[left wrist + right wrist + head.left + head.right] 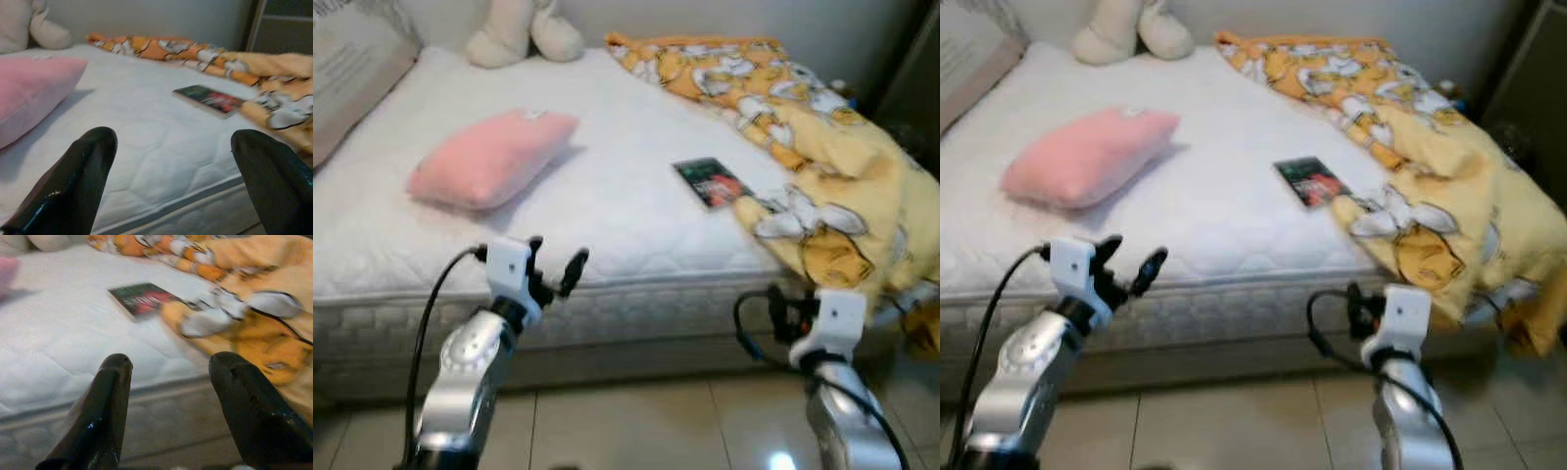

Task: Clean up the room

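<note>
— What's on the bed right now?

— A bare white mattress takes up most of the frame. A pink pillow lies in the left middle, tilted a little, and a pale stuffed toy sits at the top edge, against the wall. A dark book lies flat just right of centre. A yellow blanket with a white cartoon print runs from the top centre down the right side and spills over the mattress edge.

— Does the blanket touch the book?

— Its rumpled edge lies just beside the book's lower right corner. Whether they touch, I can't tell.

— And the arms?

— Both are raised in front of the bed. The left pincer is at lower left, level with the mattress edge, its two black fingers spread apart, nothing between them. The right pincer is at lower right, below the hanging blanket; its wrist view shows the fingers parted too, empty, pointed at the mattress side with the book and blanket beyond.

— Anything else?

— A grey cushion leans in the upper left corner, and the floor is pale glossy tile.
</note>
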Controlling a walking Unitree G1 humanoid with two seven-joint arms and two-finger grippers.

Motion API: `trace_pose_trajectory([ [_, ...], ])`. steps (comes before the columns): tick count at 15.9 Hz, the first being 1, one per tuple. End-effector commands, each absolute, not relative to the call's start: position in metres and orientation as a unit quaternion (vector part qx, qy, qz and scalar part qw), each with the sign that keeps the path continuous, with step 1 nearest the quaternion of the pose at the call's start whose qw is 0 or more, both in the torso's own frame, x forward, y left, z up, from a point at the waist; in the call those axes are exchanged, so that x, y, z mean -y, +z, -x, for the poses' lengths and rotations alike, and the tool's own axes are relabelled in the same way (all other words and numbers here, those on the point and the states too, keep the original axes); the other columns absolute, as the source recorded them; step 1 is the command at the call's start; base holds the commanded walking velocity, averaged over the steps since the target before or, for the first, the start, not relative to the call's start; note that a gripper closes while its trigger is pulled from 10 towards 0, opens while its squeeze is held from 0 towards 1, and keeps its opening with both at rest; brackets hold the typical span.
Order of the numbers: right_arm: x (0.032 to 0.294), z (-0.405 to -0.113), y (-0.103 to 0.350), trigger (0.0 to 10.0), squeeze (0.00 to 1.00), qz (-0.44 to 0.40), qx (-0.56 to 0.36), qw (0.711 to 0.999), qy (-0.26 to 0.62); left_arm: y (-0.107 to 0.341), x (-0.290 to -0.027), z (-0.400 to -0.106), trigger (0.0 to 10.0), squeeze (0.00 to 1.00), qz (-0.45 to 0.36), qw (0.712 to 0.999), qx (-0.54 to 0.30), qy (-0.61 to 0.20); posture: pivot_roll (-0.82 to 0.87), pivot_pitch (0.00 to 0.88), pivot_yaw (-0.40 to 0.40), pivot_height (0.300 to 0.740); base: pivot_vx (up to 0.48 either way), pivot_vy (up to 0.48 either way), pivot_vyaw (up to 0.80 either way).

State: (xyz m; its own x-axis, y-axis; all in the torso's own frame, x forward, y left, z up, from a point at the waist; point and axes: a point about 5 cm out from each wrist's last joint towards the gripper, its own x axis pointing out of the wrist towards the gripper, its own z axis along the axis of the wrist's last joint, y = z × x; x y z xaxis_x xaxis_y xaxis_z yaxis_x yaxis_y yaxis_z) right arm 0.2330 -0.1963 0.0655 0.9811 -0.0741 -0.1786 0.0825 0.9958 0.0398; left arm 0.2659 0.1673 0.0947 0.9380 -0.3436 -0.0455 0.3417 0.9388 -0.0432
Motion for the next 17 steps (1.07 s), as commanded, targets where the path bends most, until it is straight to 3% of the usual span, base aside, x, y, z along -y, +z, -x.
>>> trace_pose_trajectory([
  [1, 0.2, -0.233, 0.069, 10.0, 0.0, -0.017, -0.084, 0.995, -0.042, 0.094, -0.165, -0.269, 10.0, 0.0, 0.017, 0.984, -0.029, -0.178, -0.09, 0.0, 0.023, 0.74, 0.412, 0.0, -0.8],
  [10, 0.199, -0.233, 0.074, 10.0, 0.0, -0.007, -0.077, 0.997, -0.029, 0.084, -0.165, -0.261, 10.0, 0.0, 0.026, 0.985, -0.037, -0.164, -0.09, 0.0, -0.009, 0.74, 0.412, 0.0, -0.27],
  [17, 0.196, -0.234, 0.075, 10.0, 0.0, -0.006, -0.079, 0.997, -0.018, 0.081, -0.162, -0.258, 10.0, 0.0, 0.024, 0.984, -0.041, -0.173, -0.09, 0.0, -0.02, 0.74, 0.412, 0.0, -0.8],
])
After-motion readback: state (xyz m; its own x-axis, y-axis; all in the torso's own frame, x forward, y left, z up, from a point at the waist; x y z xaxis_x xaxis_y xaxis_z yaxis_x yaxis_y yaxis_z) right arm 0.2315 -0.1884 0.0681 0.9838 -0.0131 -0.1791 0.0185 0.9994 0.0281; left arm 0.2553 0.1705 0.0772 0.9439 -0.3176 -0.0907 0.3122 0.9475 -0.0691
